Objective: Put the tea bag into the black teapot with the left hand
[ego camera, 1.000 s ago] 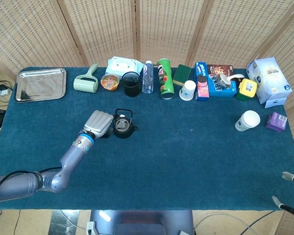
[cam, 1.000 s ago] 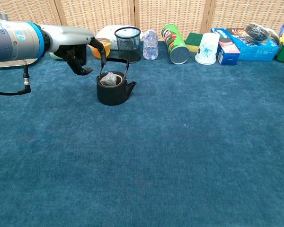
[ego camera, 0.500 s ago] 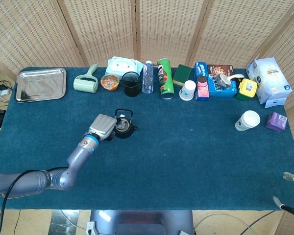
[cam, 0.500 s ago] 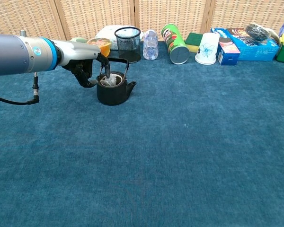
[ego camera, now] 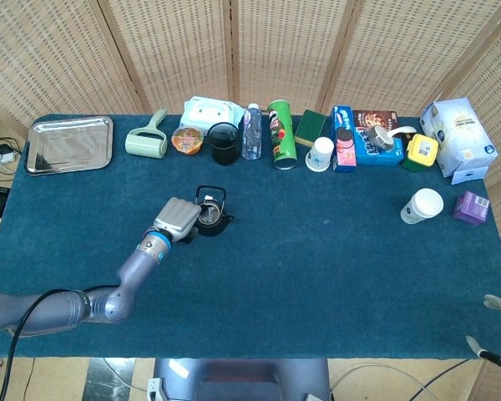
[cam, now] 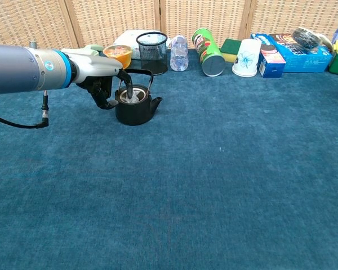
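The black teapot (ego camera: 211, 215) (cam: 136, 107) stands on the blue cloth, left of the middle. A pale tea bag (cam: 133, 96) sits low in its mouth, under the raised handle. My left hand (ego camera: 177, 219) (cam: 103, 85) is right against the pot's left side. One of its fingers (cam: 125, 90) reaches down into the opening and holds the tea bag there. My right hand (ego camera: 499, 327) shows only at the head view's bottom right corner, off the table edge, with fingers apart and nothing in it.
Along the back edge stand a steel tray (ego camera: 69, 144), a lint roller (ego camera: 148, 140), an orange bowl (cam: 116, 54), a mesh pen cup (cam: 152, 50), a water bottle (cam: 179, 53), a green chips can (cam: 208, 52), cups and boxes. A paper cup (ego camera: 422, 205) stands at the right.
My left hand has come down and closer to the teapot. The tea bag, earlier poking above the pot's mouth, now lies lower inside it. The right hand has stayed put.
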{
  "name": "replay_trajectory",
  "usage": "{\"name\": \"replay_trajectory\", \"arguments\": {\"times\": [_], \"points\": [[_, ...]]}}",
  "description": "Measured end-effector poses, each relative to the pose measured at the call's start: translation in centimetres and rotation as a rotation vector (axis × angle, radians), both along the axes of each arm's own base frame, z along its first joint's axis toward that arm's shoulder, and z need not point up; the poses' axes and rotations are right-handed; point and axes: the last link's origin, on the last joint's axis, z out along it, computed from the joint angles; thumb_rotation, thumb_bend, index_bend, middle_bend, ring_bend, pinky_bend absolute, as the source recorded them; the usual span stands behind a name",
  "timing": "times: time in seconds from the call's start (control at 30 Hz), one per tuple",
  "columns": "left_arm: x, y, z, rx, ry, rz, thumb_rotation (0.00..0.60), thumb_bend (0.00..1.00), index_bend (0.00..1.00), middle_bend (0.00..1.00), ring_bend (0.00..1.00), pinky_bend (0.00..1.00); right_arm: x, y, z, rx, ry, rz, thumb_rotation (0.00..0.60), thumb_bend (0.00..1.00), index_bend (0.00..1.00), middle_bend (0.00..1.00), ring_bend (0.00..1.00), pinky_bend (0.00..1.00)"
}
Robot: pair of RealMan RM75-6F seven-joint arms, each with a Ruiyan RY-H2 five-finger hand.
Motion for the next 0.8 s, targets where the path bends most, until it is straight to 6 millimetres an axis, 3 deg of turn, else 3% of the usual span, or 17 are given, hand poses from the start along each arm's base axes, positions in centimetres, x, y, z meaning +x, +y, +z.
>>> {"name": "replay_trajectory", "arguments": {"times": [0.8], "points": [[0.8,0.0,-0.8,-0.010,0.016,-0.005,0.600,0.53,0.27,0.98,0.92,0.91,-0.3,0.4,0.0,-0.006,-0.006,-0.008,0.600,0.24,0.24,0.31,0.25,0.23]]}}
